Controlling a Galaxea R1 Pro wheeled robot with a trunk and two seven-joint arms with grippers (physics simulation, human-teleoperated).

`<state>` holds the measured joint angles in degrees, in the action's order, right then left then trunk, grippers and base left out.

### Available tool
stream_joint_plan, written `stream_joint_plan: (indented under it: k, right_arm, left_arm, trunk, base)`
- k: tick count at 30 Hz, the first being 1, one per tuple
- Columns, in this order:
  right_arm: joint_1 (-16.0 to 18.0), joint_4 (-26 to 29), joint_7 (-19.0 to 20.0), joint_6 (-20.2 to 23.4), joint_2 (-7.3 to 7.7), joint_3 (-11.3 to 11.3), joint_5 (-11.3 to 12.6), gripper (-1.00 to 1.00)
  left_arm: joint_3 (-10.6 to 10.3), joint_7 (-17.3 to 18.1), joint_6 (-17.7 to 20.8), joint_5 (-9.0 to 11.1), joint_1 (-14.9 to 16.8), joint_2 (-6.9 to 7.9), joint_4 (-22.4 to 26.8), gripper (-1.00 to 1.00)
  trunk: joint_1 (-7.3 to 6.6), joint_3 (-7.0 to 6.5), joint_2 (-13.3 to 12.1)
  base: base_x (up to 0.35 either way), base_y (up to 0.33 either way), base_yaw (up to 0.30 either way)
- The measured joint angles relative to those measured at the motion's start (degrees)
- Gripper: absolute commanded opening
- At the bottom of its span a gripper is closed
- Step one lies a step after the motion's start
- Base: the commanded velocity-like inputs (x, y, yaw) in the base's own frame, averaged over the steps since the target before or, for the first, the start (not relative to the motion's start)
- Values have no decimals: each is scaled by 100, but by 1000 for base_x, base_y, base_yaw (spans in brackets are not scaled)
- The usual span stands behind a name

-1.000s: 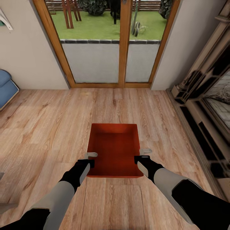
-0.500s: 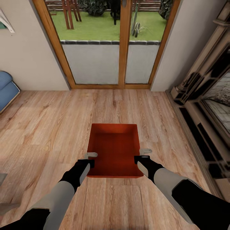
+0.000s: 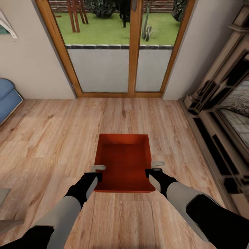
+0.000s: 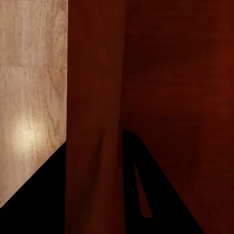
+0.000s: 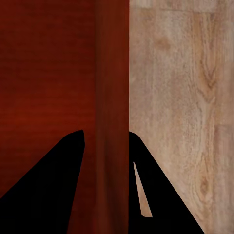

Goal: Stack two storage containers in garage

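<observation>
One orange-red storage container (image 3: 124,162) hangs in front of me above the light wood plank floor (image 3: 52,138) of the living room, open side up. My left gripper (image 3: 98,172) is shut on its left wall, with that wall (image 4: 95,122) between the dark fingers. On the opposite side my right gripper (image 3: 153,167) is shut on the right wall (image 5: 112,97), one finger inside the bin and one outside.
A wood-framed glass door (image 3: 119,48) stands straight ahead with a lawn beyond it. The corner of a blue sofa (image 3: 8,97) shows at the left. A dark fireplace surround (image 3: 221,114) runs along the right.
The room has shifted slightly down and inward from the sides in the head view, so the camera has moved. The container and both grippers keep their places in the picture.
</observation>
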<state>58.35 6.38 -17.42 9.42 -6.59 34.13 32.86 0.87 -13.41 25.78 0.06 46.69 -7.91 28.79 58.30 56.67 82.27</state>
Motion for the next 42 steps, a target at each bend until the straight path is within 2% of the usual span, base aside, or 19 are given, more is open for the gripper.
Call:
stream_joint_plan:
  k: [24,42]
  right_arm:
    - [4,1,31,-39,21,1,-11,-100]
    - [5,-1,10,-123,7,27,6,-100]
  left_arm:
    - [30,-7,-43,-56,0,-28,1,-100]
    - [4,-3,-127,-19,0,-8,-1,-100]
  trunk:
    - [-527,-431,-963]
    - [-923,-754,-1685]
  base:
    - [0,0,0]
    - [0,0,0]
